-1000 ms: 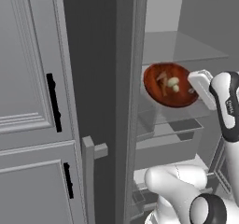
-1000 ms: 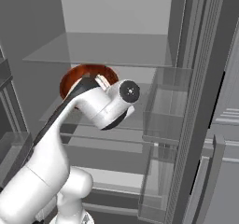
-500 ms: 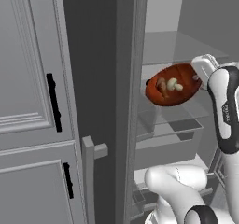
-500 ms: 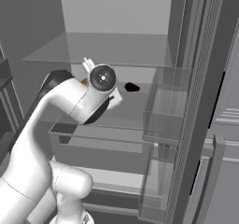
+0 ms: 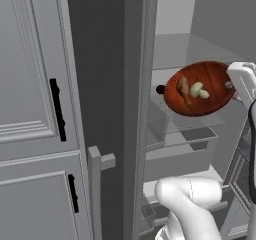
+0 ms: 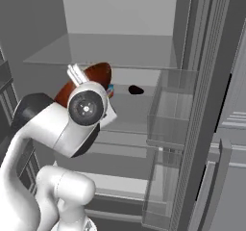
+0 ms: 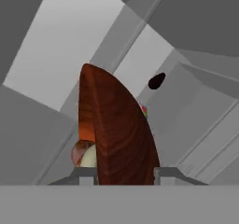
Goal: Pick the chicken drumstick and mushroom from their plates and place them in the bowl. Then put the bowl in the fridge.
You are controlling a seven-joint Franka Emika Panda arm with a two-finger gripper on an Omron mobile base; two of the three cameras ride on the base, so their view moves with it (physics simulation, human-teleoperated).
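Inside the open grey fridge [image 5: 135, 84], the reddish-brown bowl [image 5: 200, 88] hung steeply tilted above a clear shelf, its inside facing outward, with the chicken drumstick [image 5: 183, 87] and the beige mushroom [image 5: 197, 90] lying side by side in it.

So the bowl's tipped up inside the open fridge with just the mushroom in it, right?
Not quite. The bowl is tilted up inside the open fridge, but it holds both the mushroom and the chicken drumstick, lying side by side. The left base view shows them clearly.
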